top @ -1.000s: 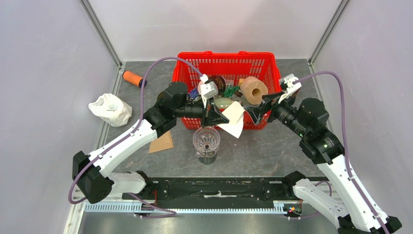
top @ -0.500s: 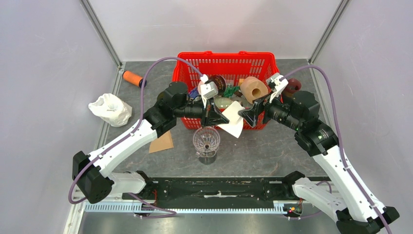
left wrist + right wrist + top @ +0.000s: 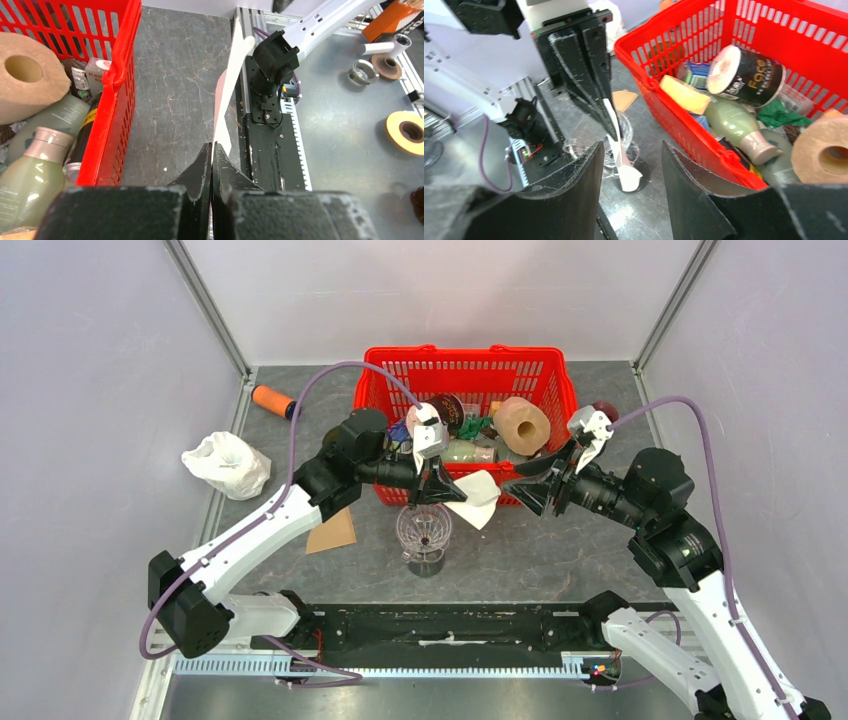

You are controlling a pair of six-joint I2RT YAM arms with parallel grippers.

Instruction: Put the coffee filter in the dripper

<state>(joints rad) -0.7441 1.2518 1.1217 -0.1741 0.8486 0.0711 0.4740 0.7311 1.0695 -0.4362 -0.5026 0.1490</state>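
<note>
My left gripper (image 3: 455, 492) is shut on a white paper coffee filter (image 3: 481, 496), which hangs just above and to the right of the clear glass dripper (image 3: 424, 528) on the table. In the left wrist view the filter (image 3: 227, 85) shows edge-on, rising from the closed jaws of that gripper (image 3: 211, 146). My right gripper (image 3: 522, 492) hovers to the right of the filter, a little apart from it and open. From the right wrist the filter (image 3: 616, 135) and dripper (image 3: 628, 134) show in the gap of the right gripper (image 3: 631, 147), farther off.
A red basket (image 3: 465, 352) behind the grippers holds a toilet roll (image 3: 521, 423), bottles and other items. An orange cylinder (image 3: 270, 400), a white plastic bag (image 3: 227, 462) and a brown card piece (image 3: 333, 532) lie at the left.
The right gripper moved in toward the filter, then drew back to the right with its jaws narrower. The filter is still held in the left gripper.
</note>
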